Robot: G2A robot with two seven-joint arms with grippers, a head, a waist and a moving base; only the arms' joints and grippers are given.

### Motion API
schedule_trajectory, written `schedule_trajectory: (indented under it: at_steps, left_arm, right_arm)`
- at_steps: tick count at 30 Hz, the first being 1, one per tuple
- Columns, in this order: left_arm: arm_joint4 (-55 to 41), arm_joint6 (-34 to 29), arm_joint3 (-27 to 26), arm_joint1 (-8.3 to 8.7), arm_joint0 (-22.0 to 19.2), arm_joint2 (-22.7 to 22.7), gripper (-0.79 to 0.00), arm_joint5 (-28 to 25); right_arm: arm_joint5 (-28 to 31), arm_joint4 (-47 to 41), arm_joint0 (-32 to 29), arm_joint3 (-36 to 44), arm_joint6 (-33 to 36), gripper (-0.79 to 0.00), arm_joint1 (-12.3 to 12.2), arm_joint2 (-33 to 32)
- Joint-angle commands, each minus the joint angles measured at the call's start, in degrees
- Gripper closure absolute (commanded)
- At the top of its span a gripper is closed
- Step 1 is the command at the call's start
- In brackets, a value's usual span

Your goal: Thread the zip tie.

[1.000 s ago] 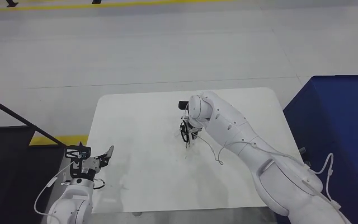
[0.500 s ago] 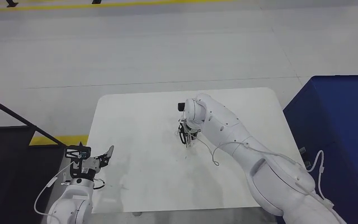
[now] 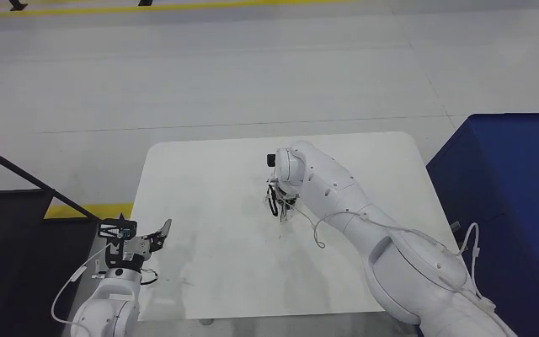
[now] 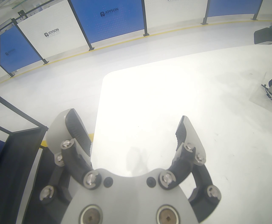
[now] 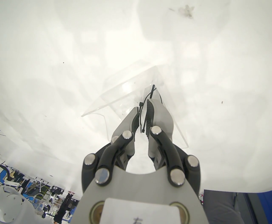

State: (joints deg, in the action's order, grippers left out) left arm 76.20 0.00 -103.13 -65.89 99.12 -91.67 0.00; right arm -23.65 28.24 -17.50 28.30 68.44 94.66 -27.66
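- The white partition panel [image 4: 51,32], seen from the left wrist beyond the table, carries a dark logo with a one-word brand name beside it and a finer line of print below, too small to read.
- The blue partition panel [image 4: 109,13] next to it carries the same logo and word in dark print.
- A second blue panel [image 4: 9,52], farther along the row, shows the same mark, faint and set at an angle.
- The white label [image 5: 138,211] on the mount plate behind the right gripper [image 5: 142,105] bears a dark mark, cut by the picture's edge; it cannot be read.
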Motion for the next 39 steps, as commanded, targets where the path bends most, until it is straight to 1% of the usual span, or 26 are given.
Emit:
schedule_trajectory:
  at_steps: [1, 2, 3, 8, 9, 10, 12, 14, 18, 20, 22, 26, 27, 28, 29, 39]
  left_arm:
    - [0.0, 0.0, 0.0, 0.0, 0.0, 0.0, -0.785, 0.0]
    - [0.0, 0.0, 0.0, 0.0, 0.0, 0.0, -0.785, 0.0]
    - [0.0, 0.0, 0.0, 0.0, 0.0, 0.0, -0.785, 0.0]
    - [0.0, 0.0, 0.0, 0.0, 0.0, 0.0, -0.785, 0.0]
    - [0.0, 0.0, 0.0, 0.0, 0.0, 0.0, -0.785, 0.0]
    - [0.0, 0.0, 0.0, 0.0, 0.0, 0.0, -0.785, 0.0]
    - [0.0, 0.0, 0.0, 0.0, 0.0, 0.0, -0.785, 0.0]
    - [0.0, 0.0, 0.0, 0.0, 0.0, 0.0, -0.785, 0.0]
    - [0.0, 0.0, 0.0, 0.0, 0.0, 0.0, -0.785, 0.0]
    - [0.0, 0.0, 0.0, 0.0, 0.0, 0.0, -0.785, 0.0]
    - [0.0, 0.0, 0.0, 0.0, 0.0, 0.0, -0.785, 0.0]
    - [0.0, 0.0, 0.0, 0.0, 0.0, 0.0, -0.785, 0.0]
    - [0.0, 0.0, 0.0, 0.0, 0.0, 0.0, -0.785, 0.0]
    - [0.0, 0.0, 0.0, 0.0, 0.0, 0.0, -0.785, 0.0]
    - [0.0, 0.0, 0.0, 0.0, 0.0, 0.0, -0.785, 0.0]
    - [0.0, 0.0, 0.0, 0.0, 0.0, 0.0, -0.785, 0.0]
  right_arm:
    - [-0.17, 0.69, 0.23, -0.35, 0.43, -0.126, 0.25, 0.24]
    - [-0.34, 0.9, 0.26, -0.54, 0.57, -0.16, 0.39, 0.3]
    - [-0.4, 1.18, 0.26, -0.68, 0.63, -0.166, 0.52, 0.4]
    - [-0.44, 1.97, 0.21, -1.71, 0.85, -0.166, 1.21, 0.61]
    - [-0.39, 2.19, 0.2, -1.88, 0.91, -0.179, 1.37, 0.7]
    - [-0.22, 2.04, 0.2, -1.97, 0.89, -0.212, 1.53, 0.6]
    - [0.15, 2.05, 0.29, -2.49, 1.11, -0.166, 1.79, 0.53]
    - [0.22, 2.26, 0.37, -2.92, 1.12, -0.166, 2.07, 0.54]
    - [0.39, 2.72, 0.42, -4.42, 0.28, -0.145, 2.61, 0.5]
    - [0.66, 2.72, 0.51, -5.36, -0.05, -0.12, 2.89, 0.36]
    - [0.94, 2.62, 0.63, -6.15, -0.3, -0.12, 3.18, 0.21]
    - [1.36, 2.59, 0.91, -7.77, -0.94, -0.08, 3.75, -0.07]
    - [1.44, 2.53, 0.97, -8.1, -1.12, -0.065, 3.89, -0.16]
    - [1.47, 2.57, 1.05, -8.43, -1.31, -0.015, 4.03, -0.21]
    - [1.49, 2.58, 1.15, -8.73, -1.53, 0.0, 4.16, -0.29]
    - [2.5, 2.18, 2.16, -10.0, -2.12, 0.0, 4.99, -1.41]
